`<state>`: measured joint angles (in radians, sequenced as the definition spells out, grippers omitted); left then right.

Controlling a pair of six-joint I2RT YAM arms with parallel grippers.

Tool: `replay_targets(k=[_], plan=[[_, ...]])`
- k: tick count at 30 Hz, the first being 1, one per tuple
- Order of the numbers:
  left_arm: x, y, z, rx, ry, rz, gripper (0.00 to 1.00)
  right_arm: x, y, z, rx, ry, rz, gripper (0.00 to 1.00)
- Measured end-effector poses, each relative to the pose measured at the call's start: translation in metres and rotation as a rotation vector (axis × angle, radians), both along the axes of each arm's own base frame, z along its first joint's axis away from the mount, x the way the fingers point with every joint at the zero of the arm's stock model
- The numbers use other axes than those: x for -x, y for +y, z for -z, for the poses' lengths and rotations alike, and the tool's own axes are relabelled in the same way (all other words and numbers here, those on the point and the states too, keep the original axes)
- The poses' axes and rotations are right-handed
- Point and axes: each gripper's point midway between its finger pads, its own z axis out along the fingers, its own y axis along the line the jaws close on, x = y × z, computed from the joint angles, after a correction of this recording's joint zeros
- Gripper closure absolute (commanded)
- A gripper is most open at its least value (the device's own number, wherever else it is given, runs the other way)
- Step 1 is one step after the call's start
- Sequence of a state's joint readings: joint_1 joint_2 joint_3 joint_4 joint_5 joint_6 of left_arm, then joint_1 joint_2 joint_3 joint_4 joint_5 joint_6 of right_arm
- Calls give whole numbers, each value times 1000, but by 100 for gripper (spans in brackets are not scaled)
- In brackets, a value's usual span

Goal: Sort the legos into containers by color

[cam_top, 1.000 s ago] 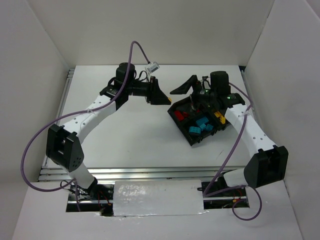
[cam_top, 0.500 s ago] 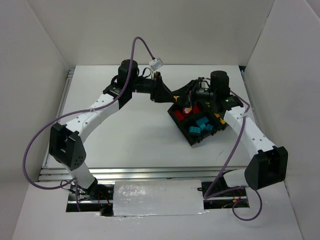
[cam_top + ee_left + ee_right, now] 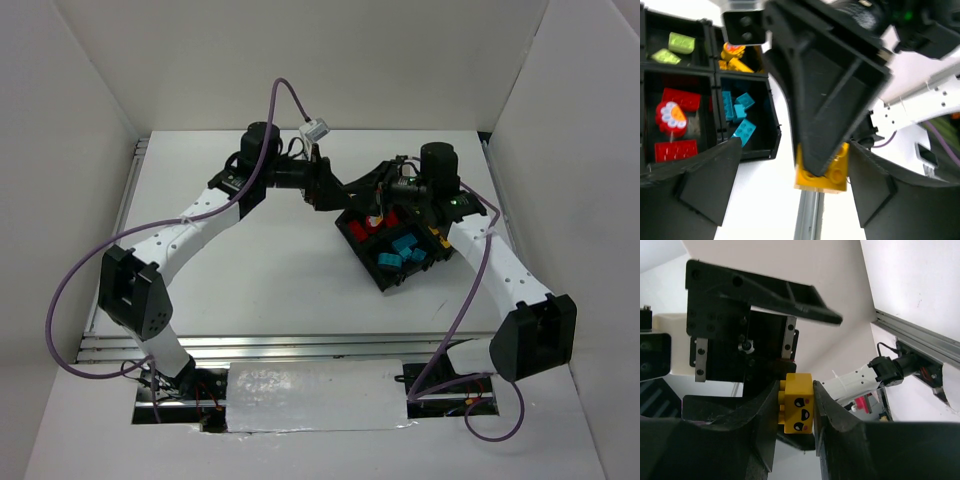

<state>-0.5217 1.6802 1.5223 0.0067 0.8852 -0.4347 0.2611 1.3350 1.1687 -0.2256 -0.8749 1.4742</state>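
**Yellow brick pinched beside the tray**

The yellow brick (image 3: 797, 403), with a face printed on one side, hangs in the air just off the black tray (image 3: 774, 137). It is pinched in the right end effector (image 3: 796, 390). The left end effector (image 3: 795, 150) stands spread on either side of it, not touching. This looks like a handoff, since the right arm is nearer the yellow compartment (image 3: 735, 60).

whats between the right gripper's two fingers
A yellow studded plastic brick with a printed face, pinched by the right gripper; the right wrist view shows it.
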Motion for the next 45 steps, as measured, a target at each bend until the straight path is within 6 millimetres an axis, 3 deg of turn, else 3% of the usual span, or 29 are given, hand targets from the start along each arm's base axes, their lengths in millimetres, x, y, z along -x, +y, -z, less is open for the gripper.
replay_targets(k=[8,12,15,21,25,29,32,34,36,45], plan=[[-9,2,12,-55,32,-81,0,-6,-4,7,37,-24,29,100],[-18,6,19,-106,54,-164,0,-17,-22,23,108,-29,93,100],[-36,19,25,-160,59,-276,0,-35,-58,43,200,-14,208,100],[-64,62,43,-259,107,-485,1,-64,-150,90,459,39,485,100],[-79,109,62,-352,199,-686,1,-64,-205,123,700,95,638,98],[-84,156,80,-451,281,-851,0,-55,-255,144,917,147,737,93],[-80,187,92,-515,332,-932,1,-52,-284,153,1019,193,778,82],[-76,199,99,-545,355,-960,1,-55,-296,158,1063,212,792,66],[-72,204,104,-569,376,-967,0,-57,-301,164,1090,226,792,39],[-65,209,110,-599,403,-968,1,-63,-302,183,1116,245,742,19]])
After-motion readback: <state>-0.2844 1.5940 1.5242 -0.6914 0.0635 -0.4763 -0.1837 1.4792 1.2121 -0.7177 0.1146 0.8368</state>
